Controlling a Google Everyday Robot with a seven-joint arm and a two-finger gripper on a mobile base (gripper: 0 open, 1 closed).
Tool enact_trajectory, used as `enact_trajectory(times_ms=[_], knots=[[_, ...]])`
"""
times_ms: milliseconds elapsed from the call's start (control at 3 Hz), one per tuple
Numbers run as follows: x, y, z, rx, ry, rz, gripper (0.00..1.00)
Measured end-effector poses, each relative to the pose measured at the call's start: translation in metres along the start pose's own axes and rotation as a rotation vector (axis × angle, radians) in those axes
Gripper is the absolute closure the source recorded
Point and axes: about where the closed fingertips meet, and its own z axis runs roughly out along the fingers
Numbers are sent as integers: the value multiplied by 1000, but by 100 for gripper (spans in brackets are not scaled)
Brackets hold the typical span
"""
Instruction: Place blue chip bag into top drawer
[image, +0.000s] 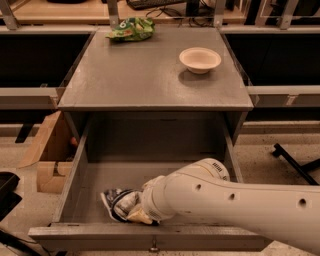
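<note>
The top drawer (75, 175) is pulled wide open below the grey cabinet top. The blue chip bag (117, 202), crumpled navy with white patches, lies on the drawer floor near the front left. My white arm reaches in from the lower right, and the gripper (142, 210) is down in the drawer right at the bag. The wrist hides the fingers and part of the bag.
A green chip bag (131, 28) lies at the back left of the cabinet top (150, 80). A white bowl (200, 59) stands at the back right. An open cardboard box (47, 157) stands on the floor left of the drawer. A black stand leg (295, 162) lies right.
</note>
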Motion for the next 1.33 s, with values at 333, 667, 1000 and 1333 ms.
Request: enact_trajectory(times_ms=[333,667,1000,1333], knots=[[0,0,0,0,0,0,0],[0,0,0,0,-1,-1,0],[-14,-17,-16,-23,-46,-4,0],[-23,-52,-74,-33,-110,33,0]])
